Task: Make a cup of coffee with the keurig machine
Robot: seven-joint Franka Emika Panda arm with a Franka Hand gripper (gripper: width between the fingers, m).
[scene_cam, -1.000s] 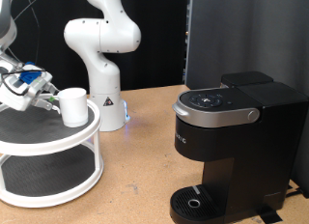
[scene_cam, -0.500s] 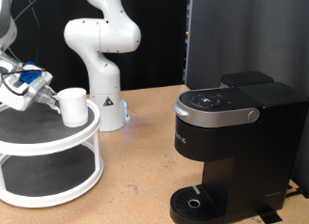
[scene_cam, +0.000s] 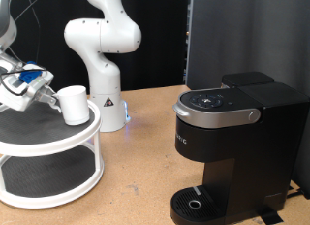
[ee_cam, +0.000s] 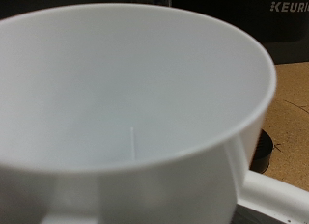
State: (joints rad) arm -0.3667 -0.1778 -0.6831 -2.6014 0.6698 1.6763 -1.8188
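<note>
The gripper (scene_cam: 46,97) sits at the exterior view's left, over the top tier of a white 2-tier round rack (scene_cam: 48,152), right against the cup (scene_cam: 74,105), which stands near the rack's rim. The jaws are closing on the cup. The wrist view is filled by the cup's empty white bowl, just ahead of the jaws; the keurig machine (scene_cam: 237,147) stands well apart beyond it.

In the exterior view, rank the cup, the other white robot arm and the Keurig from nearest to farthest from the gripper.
Measured from the gripper at the exterior view's left:
1. Cup, right beside it on the round shelf.
2. White arm, behind, center-left.
3. Keurig, far at the view's right.
</note>
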